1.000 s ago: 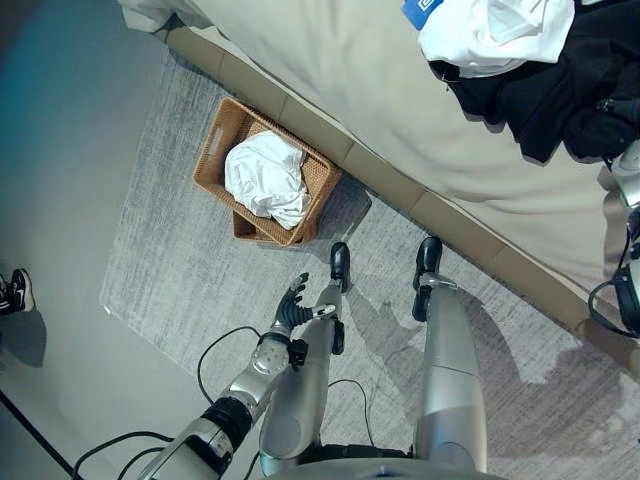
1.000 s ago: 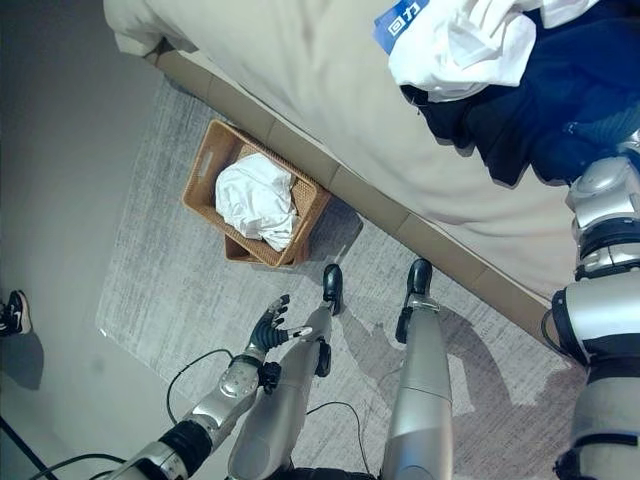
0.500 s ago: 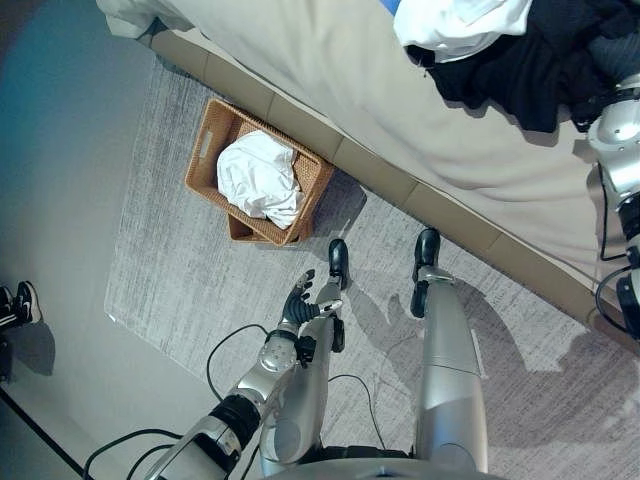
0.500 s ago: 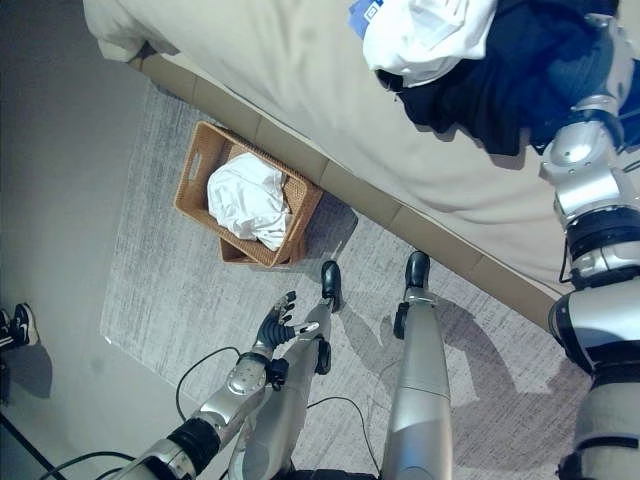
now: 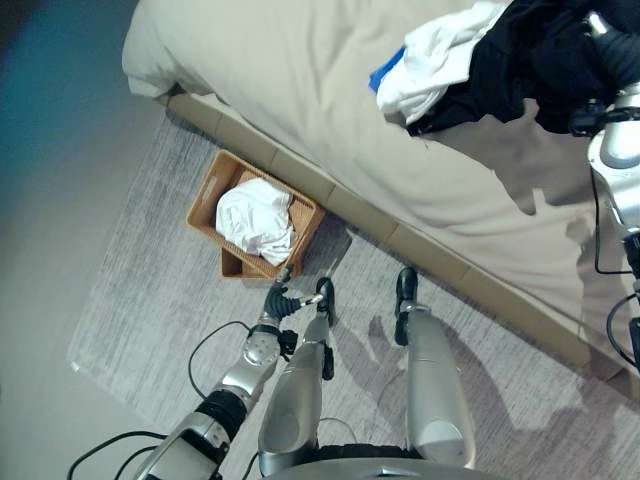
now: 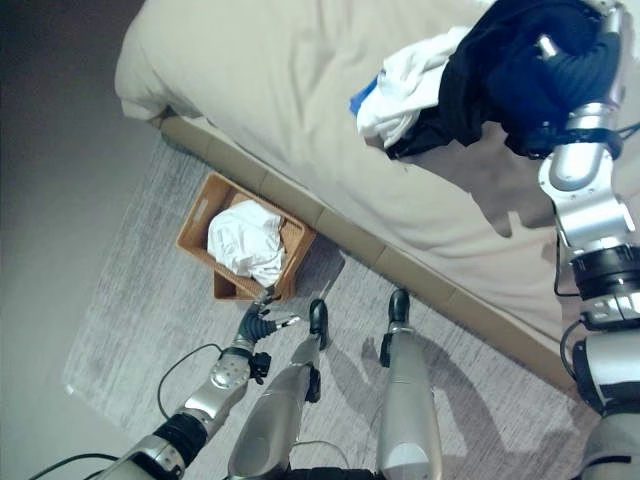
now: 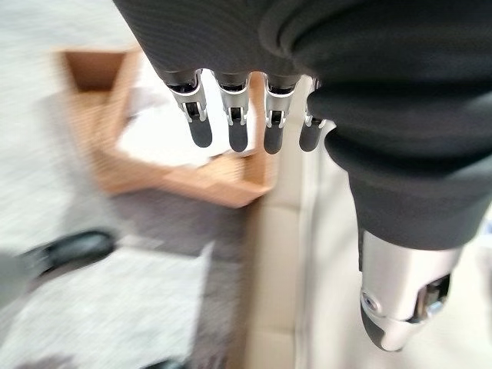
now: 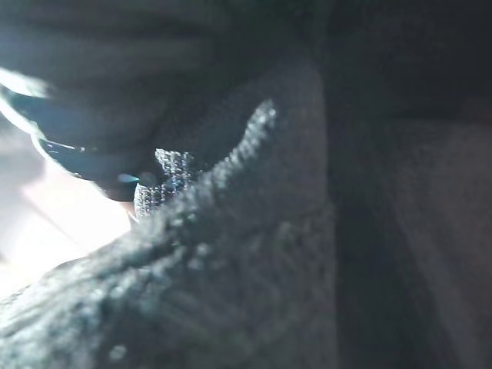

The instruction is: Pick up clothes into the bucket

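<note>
1. Reaching far up to the right, the right hand is buried in a dark garment heaped on the bed; its dark ribbed cover shows at the top of the pile, and its fingers, in the cloth, grip it.
2. Seen from the right wrist, dark knitted fabric lies right against the camera.
3. Just left of the dark garment, and touching it, lies a white garment with a bit of blue cloth showing at its left edge.
4. Standing on the grey rug, close to the near edge of the bed and to the left, is a woven brown basket.
5. Inside the basket sits a crumpled white cloth, which rises about to the rim.
6. Hanging low on the near left, the left hand is just near of the basket's near right corner, apart from it.
7. From the left wrist, its fingers are straight and spread, with the thumb set apart, holding nothing; the basket and its white cloth show past the fingertips.
8. Beside the rug, on the far left, is plain grey floor.
</note>
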`<state>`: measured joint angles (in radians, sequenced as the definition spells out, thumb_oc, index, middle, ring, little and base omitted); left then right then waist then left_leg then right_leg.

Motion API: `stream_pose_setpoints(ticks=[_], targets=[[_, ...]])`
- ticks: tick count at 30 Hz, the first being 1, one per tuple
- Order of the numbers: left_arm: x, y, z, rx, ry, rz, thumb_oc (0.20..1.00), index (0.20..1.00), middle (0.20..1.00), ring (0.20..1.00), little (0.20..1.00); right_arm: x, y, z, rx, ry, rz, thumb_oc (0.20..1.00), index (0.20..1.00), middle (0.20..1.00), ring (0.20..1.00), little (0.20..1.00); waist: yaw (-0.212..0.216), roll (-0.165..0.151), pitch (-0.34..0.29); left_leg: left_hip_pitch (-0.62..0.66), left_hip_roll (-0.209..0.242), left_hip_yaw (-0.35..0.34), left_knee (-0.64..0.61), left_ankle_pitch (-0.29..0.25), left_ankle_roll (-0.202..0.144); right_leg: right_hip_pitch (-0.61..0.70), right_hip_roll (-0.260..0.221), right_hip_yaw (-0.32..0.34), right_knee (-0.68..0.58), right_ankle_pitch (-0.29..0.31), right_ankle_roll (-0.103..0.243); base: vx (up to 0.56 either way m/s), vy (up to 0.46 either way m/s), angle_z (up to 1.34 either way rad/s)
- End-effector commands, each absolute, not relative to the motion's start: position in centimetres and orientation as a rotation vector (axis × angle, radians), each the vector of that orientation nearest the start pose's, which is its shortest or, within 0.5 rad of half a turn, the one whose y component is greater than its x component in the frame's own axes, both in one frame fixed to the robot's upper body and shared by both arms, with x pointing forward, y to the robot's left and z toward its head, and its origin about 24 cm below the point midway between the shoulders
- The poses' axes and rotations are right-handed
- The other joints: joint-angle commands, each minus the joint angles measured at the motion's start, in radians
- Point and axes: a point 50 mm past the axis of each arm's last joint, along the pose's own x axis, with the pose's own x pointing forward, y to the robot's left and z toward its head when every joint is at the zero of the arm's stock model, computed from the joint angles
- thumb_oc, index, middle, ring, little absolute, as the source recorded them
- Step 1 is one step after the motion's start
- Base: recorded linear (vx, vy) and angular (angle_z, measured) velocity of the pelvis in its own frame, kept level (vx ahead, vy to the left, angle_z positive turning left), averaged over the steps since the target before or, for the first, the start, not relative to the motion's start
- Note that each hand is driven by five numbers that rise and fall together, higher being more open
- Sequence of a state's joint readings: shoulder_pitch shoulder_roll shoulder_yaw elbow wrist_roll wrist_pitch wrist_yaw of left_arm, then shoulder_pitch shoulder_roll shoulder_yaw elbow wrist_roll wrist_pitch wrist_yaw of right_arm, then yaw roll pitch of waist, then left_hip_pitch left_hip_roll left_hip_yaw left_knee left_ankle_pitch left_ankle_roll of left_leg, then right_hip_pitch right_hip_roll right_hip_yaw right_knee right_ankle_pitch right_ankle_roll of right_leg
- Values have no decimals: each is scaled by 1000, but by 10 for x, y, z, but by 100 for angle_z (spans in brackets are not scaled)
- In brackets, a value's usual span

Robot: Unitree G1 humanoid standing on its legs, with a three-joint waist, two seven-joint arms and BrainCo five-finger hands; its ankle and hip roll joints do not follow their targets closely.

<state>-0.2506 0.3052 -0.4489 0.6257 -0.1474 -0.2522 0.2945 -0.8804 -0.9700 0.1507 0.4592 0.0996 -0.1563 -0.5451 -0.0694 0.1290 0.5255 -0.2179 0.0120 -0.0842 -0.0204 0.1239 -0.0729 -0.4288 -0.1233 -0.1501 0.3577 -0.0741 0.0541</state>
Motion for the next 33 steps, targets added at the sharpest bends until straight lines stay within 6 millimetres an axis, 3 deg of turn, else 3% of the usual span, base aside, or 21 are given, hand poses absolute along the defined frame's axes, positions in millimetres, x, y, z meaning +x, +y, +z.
stream_pose_setpoints(ticks=[1,4,5,8,13,19,22,26,33], targets=[[272,167,-10,350,78,-64,1000,1000,1000,1000,1000,290,-293,364,-617,-1074,-703,200,200,200,200,200,-14,-97,-92,-32,-25,4,84,-51,-8,118,-28,27,-89,54,64,98,35,-2],[278,175,24,306,-60,-65,1000,1000,1000,1000,1000,287,-299,354,-625,-1042,-701,200,200,200,200,200,-8,-128,-182,29,-20,13,79,-77,-5,205,-19,20,-167,67,72,140,65,-1],[278,175,24,307,-60,-65,1000,1000,1000,1000,1000,287,-299,354,-624,-1042,-701,200,200,200,200,200,-8,-128,-182,29,-20,13,78,-76,-5,205,-18,20,-169,68,72,108,47,-10],[283,174,56,273,-187,-107,1000,1000,1000,1000,1000,288,-302,357,-625,-1022,-710,200,200,200,200,200,-3,-156,-269,84,-10,28,72,-102,-1,274,-5,18,-226,77,79,111,61,-18],[286,168,89,219,-298,-177,1000,1000,1000,1000,1000,292,-293,357,-627,-1015,-641,200,200,200,200,200,-4,-186,-358,156,1,48,68,-134,5,352,4,26,-273,77,82,112,22,-18],[287,153,131,193,-440,-307,1000,1000,1000,1000,1000,300,-276,331,-661,-923,-424,200,200,200,200,200,-7,-207,-439,218,10,71,49,-145,10,414,6,33,-312,89,85,69,0,-10],[287,141,153,213,-519,-390,1000,1000,1000,1000,1000,304,-260,304,-684,-846,-260,200,200,200,200,200,-7,-210,-465,243,12,81,44,-151,13,439,8,35,-324,88,86,29,3,-7],[288,127,160,211,-538,-465,1000,1000,1000,1000,1000,304,-246,275,-711,-747,-95,200,200,200,200,200,-7,-211,-486,270,13,88,39,-157,16,466,9,35,-332,87,87,11,0,-3],[298,111,161,285,-536,-522,1000,1000,1000,1000,1000,296,-215,255,-666,-719,145,200,200,200,200,200,-3,-206,-503,293,16,86,27,-152,15,494,9,30,-346,86,87,-10,1,-5]])
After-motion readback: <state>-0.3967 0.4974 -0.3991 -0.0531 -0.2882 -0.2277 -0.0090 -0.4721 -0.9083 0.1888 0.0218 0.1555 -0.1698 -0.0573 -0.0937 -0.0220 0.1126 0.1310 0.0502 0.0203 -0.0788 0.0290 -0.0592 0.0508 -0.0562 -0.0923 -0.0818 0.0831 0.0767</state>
